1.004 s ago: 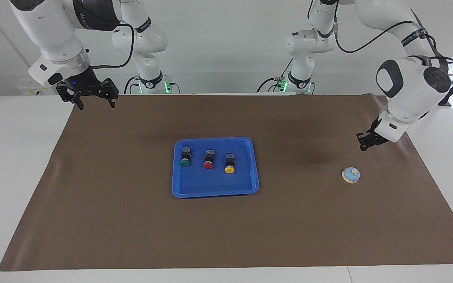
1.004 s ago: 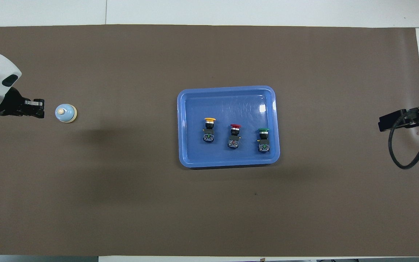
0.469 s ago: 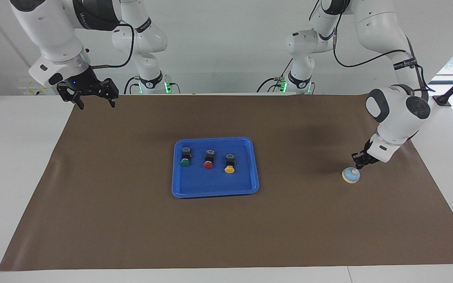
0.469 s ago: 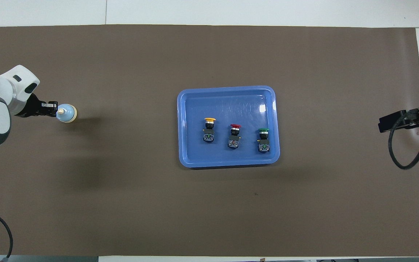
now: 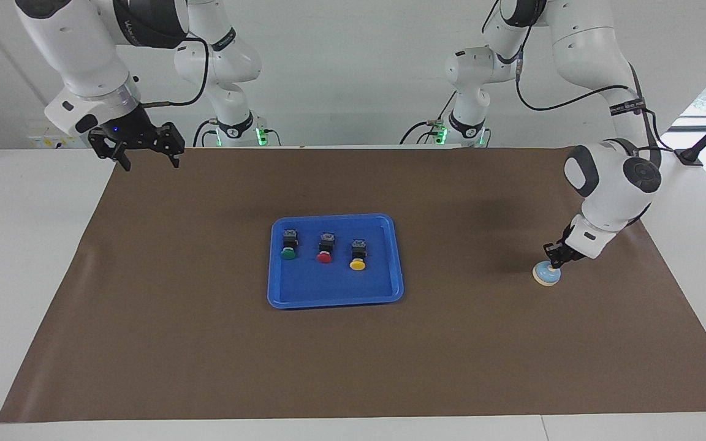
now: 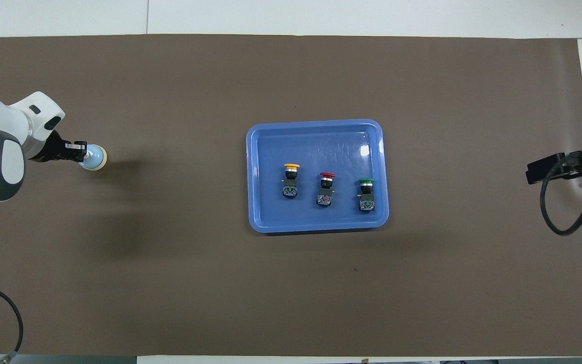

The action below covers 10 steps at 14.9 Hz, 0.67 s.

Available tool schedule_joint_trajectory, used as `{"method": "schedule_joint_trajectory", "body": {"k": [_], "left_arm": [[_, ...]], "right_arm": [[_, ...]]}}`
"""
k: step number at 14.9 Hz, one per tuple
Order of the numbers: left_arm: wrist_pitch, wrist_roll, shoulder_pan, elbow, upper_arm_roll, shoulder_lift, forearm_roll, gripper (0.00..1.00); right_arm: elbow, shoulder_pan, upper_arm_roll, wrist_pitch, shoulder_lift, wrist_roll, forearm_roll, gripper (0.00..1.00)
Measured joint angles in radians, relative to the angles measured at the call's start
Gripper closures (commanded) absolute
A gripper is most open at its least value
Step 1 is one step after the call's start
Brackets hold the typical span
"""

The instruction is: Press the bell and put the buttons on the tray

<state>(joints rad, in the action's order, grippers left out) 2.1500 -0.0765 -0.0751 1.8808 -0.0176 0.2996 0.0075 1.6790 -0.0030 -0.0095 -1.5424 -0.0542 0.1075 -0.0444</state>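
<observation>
pressing the bell point(image 5: 546, 275) with my left tool point(image 5: 553, 257), well apart from the tray point(image 5: 334, 297); its fingers are together. all three buttons point(image 5: 323, 248) already sit in the tray, so little seems left. my right tool point(image 5: 140, 146) waits spread over the mat's edge.

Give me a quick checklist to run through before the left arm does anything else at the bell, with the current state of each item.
1. Left gripper on top of the bell: ok, its tip meets the knob in the facing view.
2. Bell sits flat on the brown mat, toward the left arm's end: ok.
3. Knob actually pressed down: cannot tell.
4. Green button, red button and yellow button inside the tray: ok, all three in a row.
5. Right gripper out of the way: ok, open, waiting over the middle of the mat's edge at its own end.
</observation>
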Motion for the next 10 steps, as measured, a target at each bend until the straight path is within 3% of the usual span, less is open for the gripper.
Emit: {"method": "schedule_joint_trajectory", "body": {"k": [2, 3, 4, 5, 10], "left_arm": [[-0.158, 0.000, 0.006, -0.109, -0.002, -0.005, 0.000, 1.00], [-0.238, 0.000, 0.007, -0.166, -0.004, -0.014, 0.000, 0.64], [-0.313, 0.000, 0.009, -0.214, -0.004, -0.031, 0.000, 0.16], [-0.378, 0.001, 0.009, -0.246, -0.004, -0.054, 0.000, 0.00], [-0.582, 0.009, 0.011, -0.279, -0.007, -0.207, 0.000, 0.00]], "right_arm": [[0.000, 0.000, 0.000, 0.000, 0.000, 0.000, 0.000, 0.00], [0.000, 0.000, 0.000, 0.000, 0.000, 0.000, 0.000, 0.00], [0.000, 0.000, 0.000, 0.000, 0.000, 0.000, 0.000, 0.00], [0.000, 0.000, 0.000, 0.000, 0.000, 0.000, 0.000, 0.00], [0.000, 0.000, 0.000, 0.000, 0.000, 0.000, 0.000, 0.00]]}}
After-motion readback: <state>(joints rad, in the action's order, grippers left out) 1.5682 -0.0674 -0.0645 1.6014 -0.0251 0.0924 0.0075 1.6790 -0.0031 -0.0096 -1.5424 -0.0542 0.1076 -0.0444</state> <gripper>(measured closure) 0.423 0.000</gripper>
